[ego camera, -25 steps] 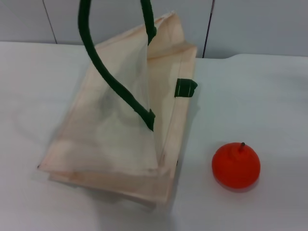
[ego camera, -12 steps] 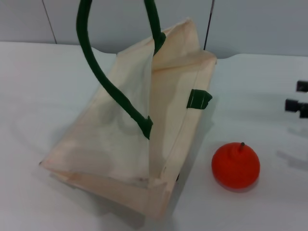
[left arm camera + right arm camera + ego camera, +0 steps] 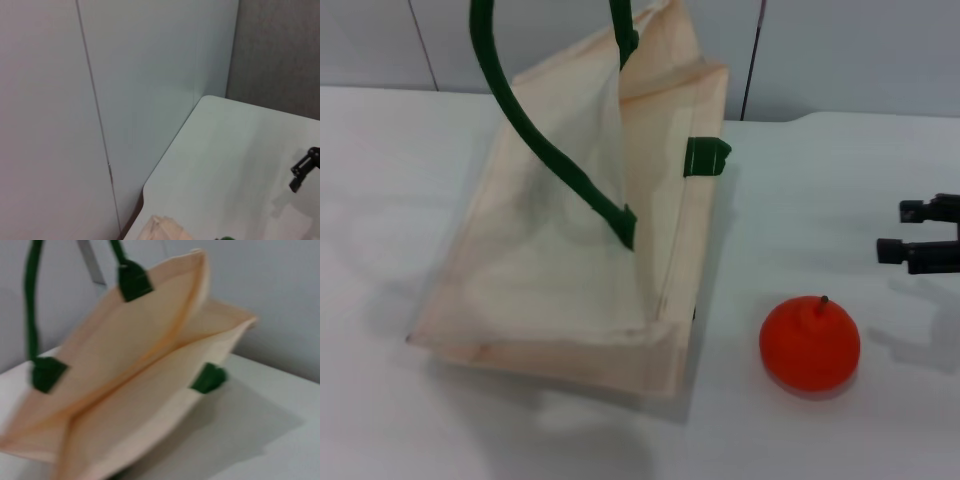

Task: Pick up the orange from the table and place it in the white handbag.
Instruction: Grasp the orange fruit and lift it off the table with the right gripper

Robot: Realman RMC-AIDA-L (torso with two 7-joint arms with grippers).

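Handling: the orange (image 3: pixel 810 343) looks firm, smooth, likely slippery and apt to roll; best pinched across its widest middle, below the stem nub.
Look: bright orange-red, round, glossy.
Place: on the table (image 3: pixel 840 180), just below and left of the right gripper (image 3: pixel 910 232), untouched.
Right gripper: fingers apart, empty.
White handbag (image 3: pixel 570 260): further left, mouth held up by its green handle (image 3: pixel 535 140).
Left gripper: unseen.

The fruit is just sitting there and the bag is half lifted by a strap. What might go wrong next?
The orange is round and rests free on the table, so the right tool, coming in from the side, might nudge it into a roll instead of gripping it. The white handbag hangs tilted from one green handle with a narrow mouth, so the fruit could hit the rim and drop outside. The limp cloth may sag shut.
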